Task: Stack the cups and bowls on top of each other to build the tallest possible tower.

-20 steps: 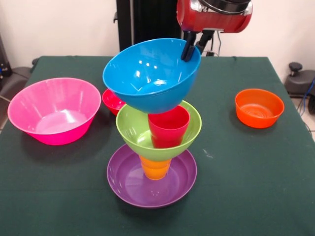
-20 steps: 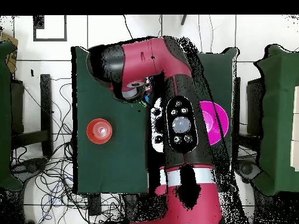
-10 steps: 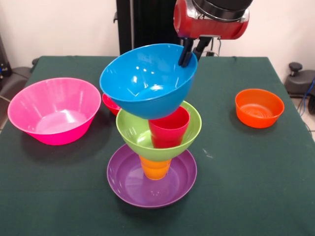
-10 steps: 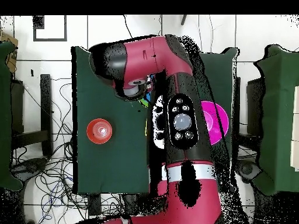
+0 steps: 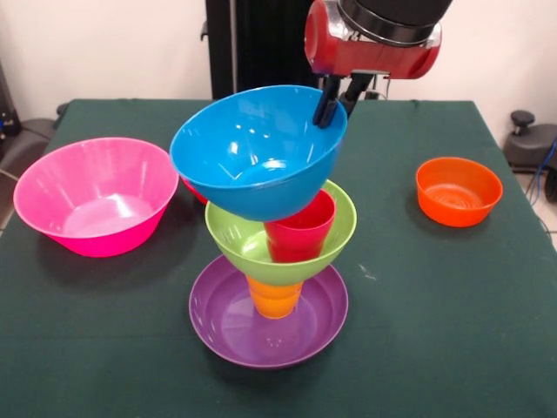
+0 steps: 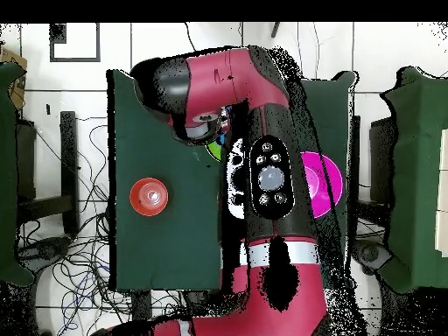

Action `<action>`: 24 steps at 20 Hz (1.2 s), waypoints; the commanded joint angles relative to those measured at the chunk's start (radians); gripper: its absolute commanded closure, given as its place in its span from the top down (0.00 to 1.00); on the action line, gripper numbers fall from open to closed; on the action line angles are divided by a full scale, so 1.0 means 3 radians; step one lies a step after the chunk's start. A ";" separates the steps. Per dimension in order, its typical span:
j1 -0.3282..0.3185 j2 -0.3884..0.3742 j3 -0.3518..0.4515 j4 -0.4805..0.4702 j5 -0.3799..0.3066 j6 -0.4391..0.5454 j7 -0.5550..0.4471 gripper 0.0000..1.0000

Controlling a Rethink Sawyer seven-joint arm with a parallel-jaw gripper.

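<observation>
The tower stands mid-table in the front view: a wide purple bowl as base, an orange cup in it, a lime green bowl on that cup, and a red cup inside the green bowl. My gripper is shut on the far right rim of the blue bowl, which hangs tilted over the red cup, its underside at or just above the cup's rim. From overhead the arm hides the tower and the gripper.
A big pink bowl sits at the left. A small orange bowl sits at the right and shows overhead too, as the orange bowl. A small red bowl peeks out behind the blue one.
The blue bowl has sunk and shifted left in the front view, closer onto the red cup. The arm has swung slightly in the overhead view.
</observation>
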 commanded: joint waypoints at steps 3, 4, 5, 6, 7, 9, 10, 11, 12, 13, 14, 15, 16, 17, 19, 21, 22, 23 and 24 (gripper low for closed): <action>0.0124 0.0068 -0.0035 0.0028 -0.0065 0.0366 -0.0013 0.00; 0.0131 0.0050 -0.0042 0.0041 -0.0051 0.0385 -0.0012 0.00; 0.0145 0.0018 -0.0040 0.0084 0.0001 0.0408 0.0028 0.00; 0.0156 0.0000 -0.0040 0.0093 0.0028 0.0447 0.0044 0.00; 0.0183 -0.0028 -0.0037 0.0087 0.0068 0.0510 0.0083 0.00; 0.0224 -0.0037 -0.0032 0.0059 0.0120 0.0584 0.0157 0.00; 0.0238 -0.0030 -0.0036 0.0044 0.0128 0.0596 0.0178 0.00; 0.0252 -0.0004 -0.0039 0.0019 0.0125 0.0590 0.0202 0.00; 0.0256 0.0009 -0.0043 0.0012 0.0119 0.0577 0.0206 0.00; 0.0261 0.0030 -0.0045 -0.0006 0.0108 0.0563 0.0206 0.00; 0.0262 0.0034 -0.0048 -0.0006 0.0107 0.0556 0.0204 0.00; 0.0265 0.0028 -0.0053 0.0003 0.0105 0.0551 0.0197 0.00; 0.0264 0.0028 -0.0056 0.0003 0.0103 0.0549 0.0189 0.00; 0.0264 0.0028 -0.0061 0.0013 0.0101 0.0531 0.0184 0.00; 0.0257 0.0031 -0.0075 0.0025 0.0090 0.0498 0.0165 0.00; 0.0230 0.0052 -0.0090 0.0010 0.0044 0.0458 0.0089 0.00; 0.0216 0.0064 -0.0095 0.0002 0.0024 0.0435 0.0056 0.00; 0.0194 0.0076 -0.0100 -0.0004 -0.0007 0.0396 0.0011 0.00; 0.0188 0.0083 -0.0102 -0.0014 -0.0018 0.0389 -0.0002 0.00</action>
